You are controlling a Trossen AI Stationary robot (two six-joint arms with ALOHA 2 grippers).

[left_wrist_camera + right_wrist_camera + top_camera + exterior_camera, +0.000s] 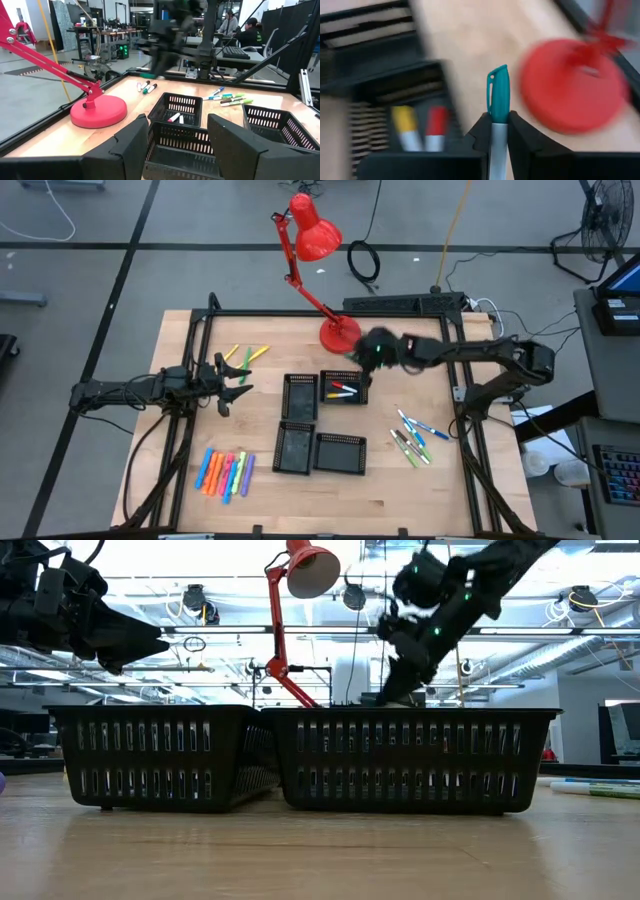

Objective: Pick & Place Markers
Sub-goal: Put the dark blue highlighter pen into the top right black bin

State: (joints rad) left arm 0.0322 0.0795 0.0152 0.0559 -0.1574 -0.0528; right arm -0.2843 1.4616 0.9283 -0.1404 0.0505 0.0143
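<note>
Right hand: the right hand [498, 131] was clamped on a teal-capped marker [497, 112], its white barrel pinched between the fingers and the cap sticking out past them.
Place: in the high view that hand [365, 373] hung over the far-right tray [343, 401], close to the red lamp base [338, 334].
Tray contents: two markers lay in that tray, one yellow-capped [405, 125] and one red-capped [436, 125].
Left hand: the left hand [177, 137] stood partly open and empty, waiting over the left side of the bench [180, 450], aimed at the trays.
Other trays: three more black mesh trays sat alongside, far-left [300, 396], near-left [294, 449] and near-right [340, 452]; the near ones looked empty, though the mesh made that hard to judge.
Loose markers: a neon row [226, 472] lay near the front left, a yellow-green few [245, 355] at the back left, and a mixed pile [414, 437] to the right of the trays.
Handling: a marker like this is probably light, stiff and smooth, so it can twist or slide in a narrow pinch.
Hold: mid-barrel across the short axis seems safest; a grip on the cap end alone could let it pivot.
Release: dropped from low over the tray, it should settle flat rather than bounce out or catch on the mesh wall.
</note>
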